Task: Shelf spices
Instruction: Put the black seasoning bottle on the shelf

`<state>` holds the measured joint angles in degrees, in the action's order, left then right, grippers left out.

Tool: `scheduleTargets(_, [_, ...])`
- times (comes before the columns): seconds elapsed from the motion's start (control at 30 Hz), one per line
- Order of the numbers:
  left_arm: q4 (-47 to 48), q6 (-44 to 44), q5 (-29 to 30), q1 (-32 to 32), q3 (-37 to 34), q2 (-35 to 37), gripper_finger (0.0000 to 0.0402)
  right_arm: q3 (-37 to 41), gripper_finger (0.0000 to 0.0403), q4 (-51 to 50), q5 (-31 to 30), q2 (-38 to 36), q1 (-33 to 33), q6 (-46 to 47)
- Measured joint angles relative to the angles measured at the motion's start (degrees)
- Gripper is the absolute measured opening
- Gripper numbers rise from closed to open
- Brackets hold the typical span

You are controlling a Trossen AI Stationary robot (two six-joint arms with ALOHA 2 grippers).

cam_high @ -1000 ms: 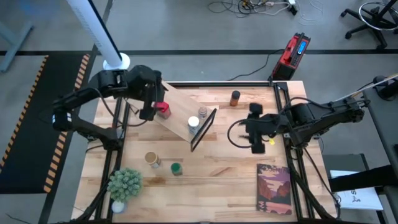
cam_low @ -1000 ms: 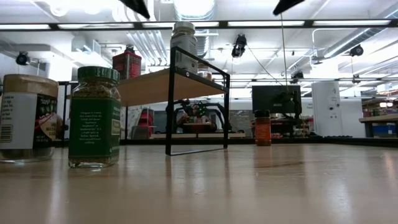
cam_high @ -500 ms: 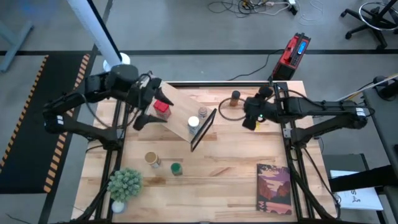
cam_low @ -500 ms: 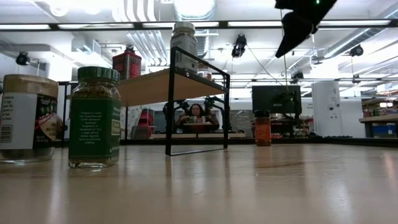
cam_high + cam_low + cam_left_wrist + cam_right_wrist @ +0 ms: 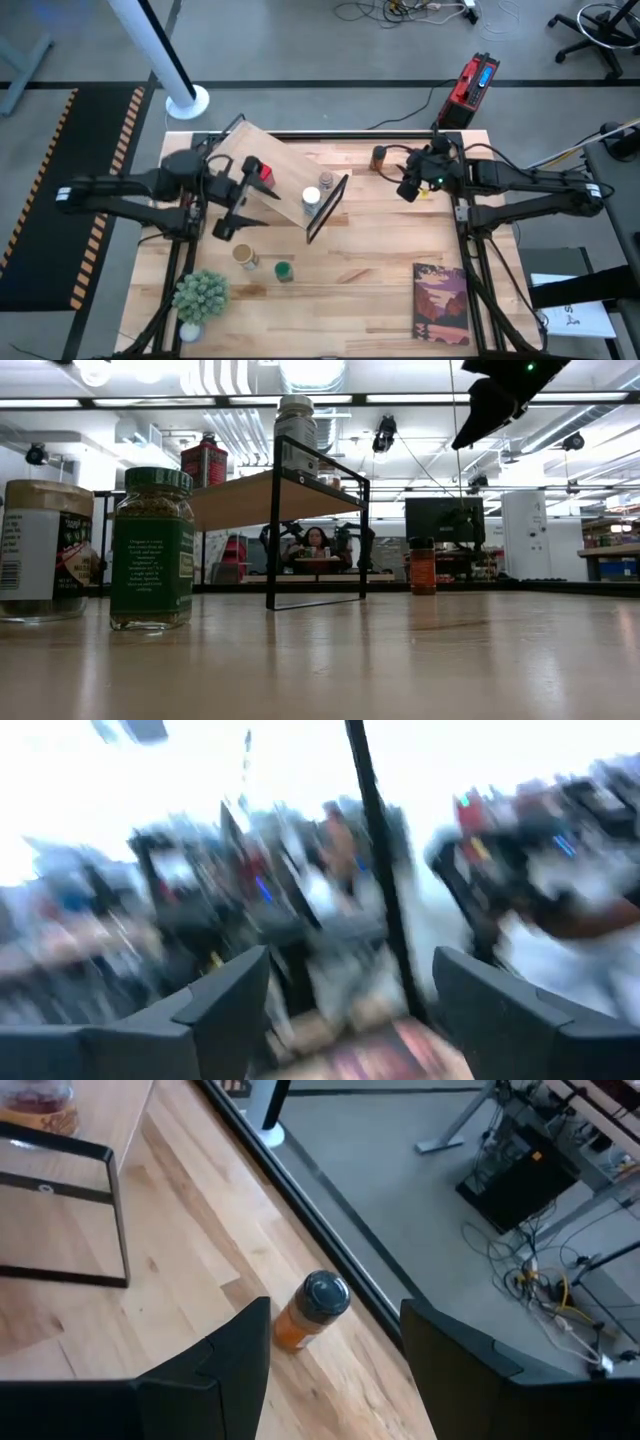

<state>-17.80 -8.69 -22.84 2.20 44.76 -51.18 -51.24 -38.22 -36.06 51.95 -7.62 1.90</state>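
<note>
The shelf (image 5: 285, 185) is a slanted pale plank whose right end rests on a black frame (image 5: 327, 207). On it stand a red tin (image 5: 265, 172), a white-lidded jar (image 5: 312, 197) and a small silvery-topped jar (image 5: 327, 180). A tan-topped jar (image 5: 245, 256) and a green-lidded jar (image 5: 284, 271) stand on the table near the shelf. A dark-lidded brown jar (image 5: 312, 1310) stands at the far edge. My right gripper (image 5: 335, 1355) hovers open just short of it. My left gripper (image 5: 252, 196) is open and about level at the shelf's left end, touching nothing.
A potted plant (image 5: 200, 297) stands at the near left corner and a book (image 5: 441, 303) lies at the near right. Bare wood lies between the shelf's frame and the book. In the low view a person (image 5: 316, 543) sits beyond the far edge.
My left gripper has drawn back from over the red tin toward the table's near left and tipped up from pointing down to about level. The tin stays on the shelf. My right gripper has gone toward the far edge, up to the brown jar.
</note>
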Motion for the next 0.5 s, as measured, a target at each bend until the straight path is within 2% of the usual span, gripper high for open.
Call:
scheduleTargets(0.1, [-20.2, 1.4, 6.3, 0.1, -7.3, -1.3, 0.0265, 0.1, 0.0199, 0.0, 0.5, -0.8, -0.7, -0.5])
scheduleTargets(0.23, [-31.8, 3.2, 21.1, 0.1, -13.0, -1.8, 0.0255, 1.8, 0.0199, 3.7, 3.1, -1.5, -1.9, -0.8])
scheduleTargets(0.3, [-31.5, 4.1, 27.0, 0.2, -13.5, -1.3, 0.0248, 3.5, 0.0199, 8.9, 5.2, -1.5, -3.0, -3.4])
scheduleTargets(0.33, [-29.9, 4.6, 27.7, 0.2, -13.5, -0.6, 0.0245, 4.2, 0.0199, 10.5, 6.3, -1.5, -3.7, -4.0])
scheduleTargets(0.4, [-24.9, 4.8, 27.0, 0.1, -12.0, 0.6, 0.0238, 5.6, 0.0199, 13.2, 8.2, -1.6, -5.6, -4.5])
scheduleTargets(0.5, [-12.4, 5.4, 26.3, 0.1, -7.2, 1.7, 0.0226, 7.8, 0.0199, 14.8, 11.2, -1.3, -8.9, -3.7])
